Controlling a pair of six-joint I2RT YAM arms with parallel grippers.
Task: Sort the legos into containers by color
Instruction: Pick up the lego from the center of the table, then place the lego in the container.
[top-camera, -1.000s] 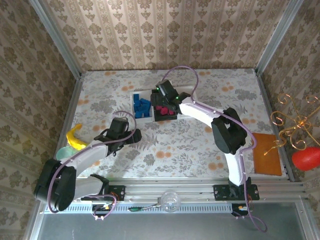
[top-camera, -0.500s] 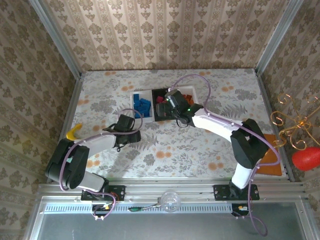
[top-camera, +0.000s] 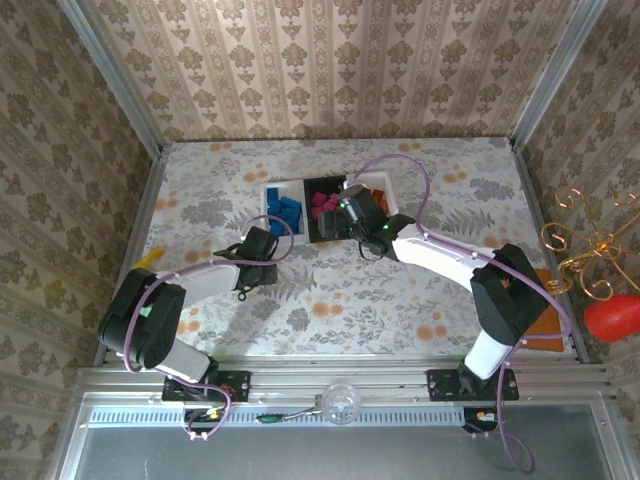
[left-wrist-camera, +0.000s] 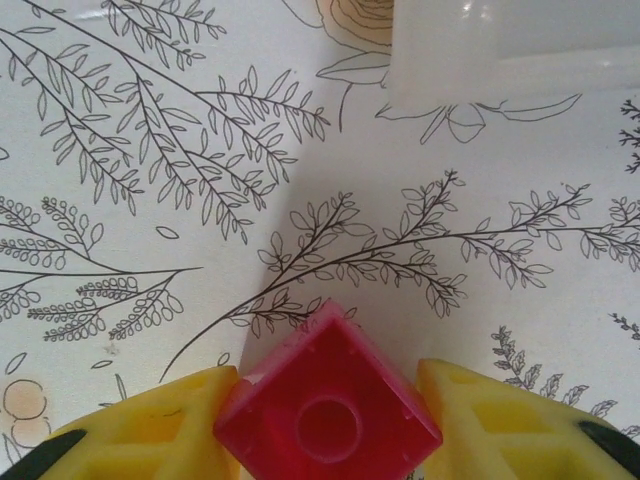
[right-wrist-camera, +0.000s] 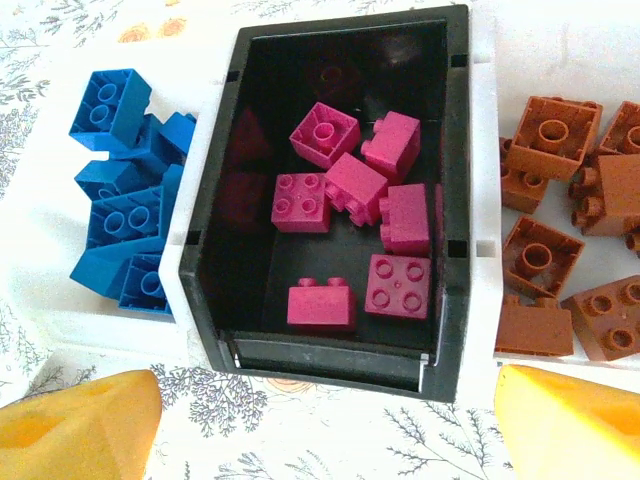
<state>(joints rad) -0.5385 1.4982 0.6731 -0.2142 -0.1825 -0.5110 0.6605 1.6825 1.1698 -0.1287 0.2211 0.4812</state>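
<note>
White with grey leaf sprigs and orange blooms, the table top (top-camera: 400, 290) carries everything. The left arm (top-camera: 190, 285) lies low across it and the right arm (top-camera: 450, 262) reaches in from the other side. Both end near the containers (top-camera: 325, 205).

These three joined trays sit straight ahead of the right gripper (right-wrist-camera: 320, 390), just beyond its fingertips. The black middle tray (right-wrist-camera: 455, 200) is dead ahead, the left white tray (right-wrist-camera: 45, 190) is off to its left, and the right white tray (right-wrist-camera: 520, 60) is off to its right. The right gripper's orange-yellow fingers (right-wrist-camera: 80, 420) are spread wide with nothing between them.

For the left gripper (left-wrist-camera: 328, 390), the near corner of a white tray (left-wrist-camera: 500, 50) lies ahead and to the right, clear of the fingers.

The blue legos (right-wrist-camera: 120, 220) are heaped in the left white tray. The magenta legos (right-wrist-camera: 350, 190) lie loose on the floor of the black middle tray, and the brown legos (right-wrist-camera: 545, 250) are in the right white tray.

One magenta brick (left-wrist-camera: 325, 430) is outside the trays, between the left gripper's yellow fingers (left-wrist-camera: 150, 430). It is turned cornerwise with its hollow underside up. Each finger presses against a corner, so the jaws are closed on it. I cannot tell whether it rests on the table top or is just off it.
</note>
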